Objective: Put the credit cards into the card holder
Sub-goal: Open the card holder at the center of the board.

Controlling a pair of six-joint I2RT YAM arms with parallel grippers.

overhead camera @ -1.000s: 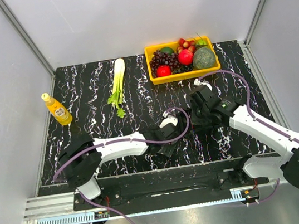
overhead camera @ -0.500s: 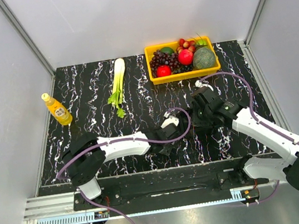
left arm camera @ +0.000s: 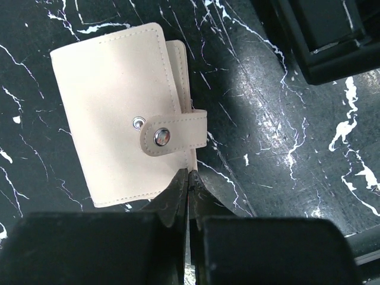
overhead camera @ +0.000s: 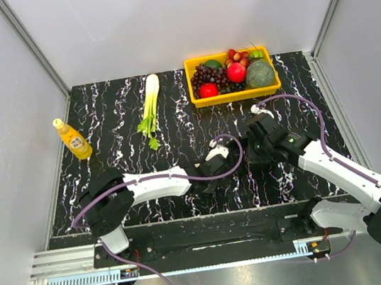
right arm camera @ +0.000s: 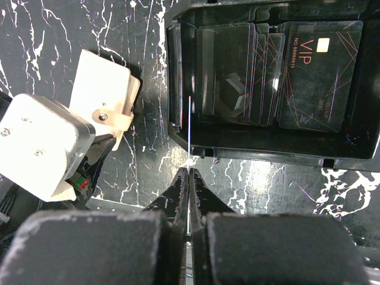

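left hand (left arm camera: 187,175): fingers pressed together, nothing seen between them; tips just at the near edge of the card holder (left arm camera: 113,113). the card holder lies flat on the worktop (left arm camera: 267,119), folded, clasp tab across its front. right hand (right arm camera: 189,172): fingers pinched on a thin credit card (right arm camera: 189,130) seen edge-on, which stands over the near left rim of a black tray (right arm camera: 176,77). the tray holds a row of dark cards (right arm camera: 314,77). the card holder lies just left of the tray.
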